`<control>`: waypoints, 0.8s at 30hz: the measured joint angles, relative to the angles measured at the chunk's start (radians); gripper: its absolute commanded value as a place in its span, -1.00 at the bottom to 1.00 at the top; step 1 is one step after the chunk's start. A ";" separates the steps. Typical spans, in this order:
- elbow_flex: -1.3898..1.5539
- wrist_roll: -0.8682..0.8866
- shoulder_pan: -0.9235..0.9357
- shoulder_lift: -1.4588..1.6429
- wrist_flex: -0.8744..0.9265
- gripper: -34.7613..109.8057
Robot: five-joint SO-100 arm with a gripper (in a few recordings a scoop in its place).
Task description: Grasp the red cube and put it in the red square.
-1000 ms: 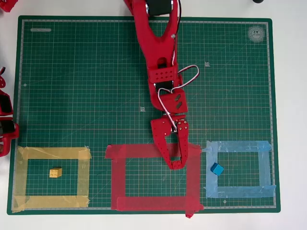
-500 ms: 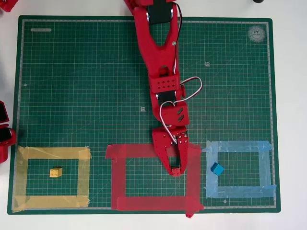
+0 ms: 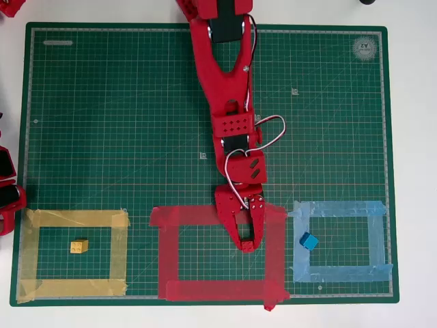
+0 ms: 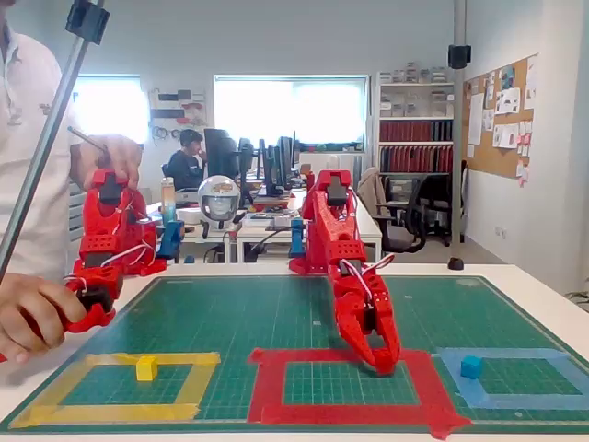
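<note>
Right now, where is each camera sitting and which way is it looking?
Overhead view: sits above the green mat, looking straight down; the red arm reaches from the top edge, claw inside the red square.
Fixed view: stands low at the mat's front edge, facing the arm's base and the office behind.
Both show the claw, yellow cube and blue cube.

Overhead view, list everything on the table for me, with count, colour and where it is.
Cutting mat: one, green, covering the table.
Red square: one, red tape, bottom centre.
Yellow tape frame: one, bottom left.
Light-blue tape frame: one, bottom right.
Yellow cube: one, inside the yellow frame.
Blue cube: one, inside the blue frame.
Red cube: one, between the fingertips, inside the red square.
Gripper: one, red, tips down at the red square's right side.
</note>
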 measured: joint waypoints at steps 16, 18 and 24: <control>-0.002 0.018 -0.008 0.000 0.000 -0.47; -0.002 0.018 -0.012 0.000 0.000 -0.47; -0.002 0.018 -0.029 0.000 0.000 -0.47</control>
